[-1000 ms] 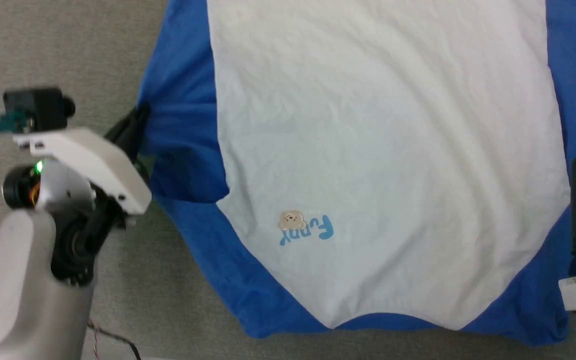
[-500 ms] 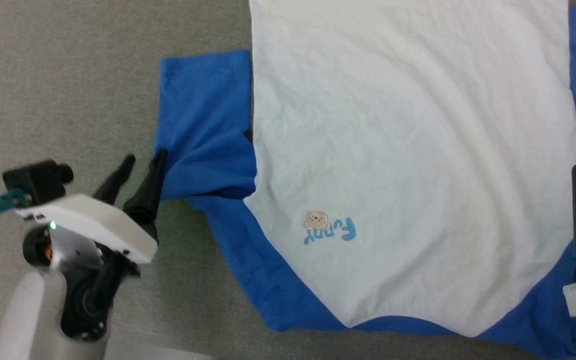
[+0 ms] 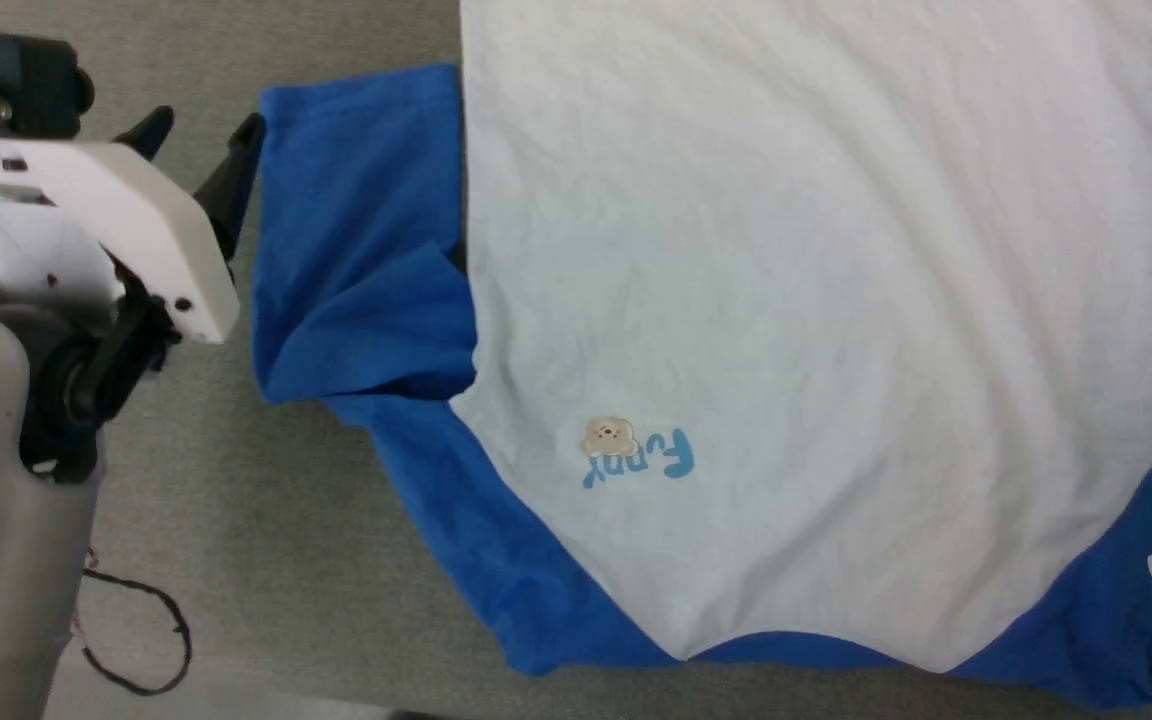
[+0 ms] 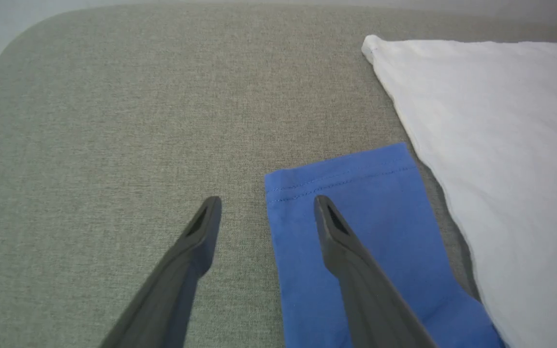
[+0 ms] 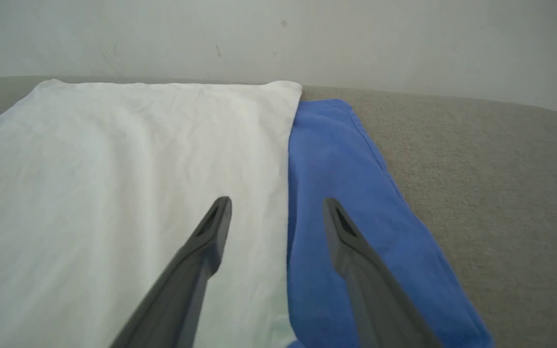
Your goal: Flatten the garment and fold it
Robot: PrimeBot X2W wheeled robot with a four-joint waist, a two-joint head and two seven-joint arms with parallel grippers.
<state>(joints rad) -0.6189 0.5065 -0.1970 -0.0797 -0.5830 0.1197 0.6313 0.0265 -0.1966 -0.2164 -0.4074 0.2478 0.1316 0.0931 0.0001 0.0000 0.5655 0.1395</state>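
The garment, a soft white cloth shirt with bright blue sleeves, lies spread flat on a grey woven surface. At its blue sleeve cuff the left gripper stands spread, empty. Over the garment's opposite sleeve seam the right gripper gapes, grasping nothing.

A soft thin cloth shirt, white in the body with bright blue sleeves, shoulders and trim, lies spread flat and lightly wrinkled across the centre and right of the head view. Its blue collar end curves along the lower edge. A small tan bear print with blue lettering sits upside down at lower centre. The blue sleeve at centre left lies alongside the body, its lower part rumpled into a fold.
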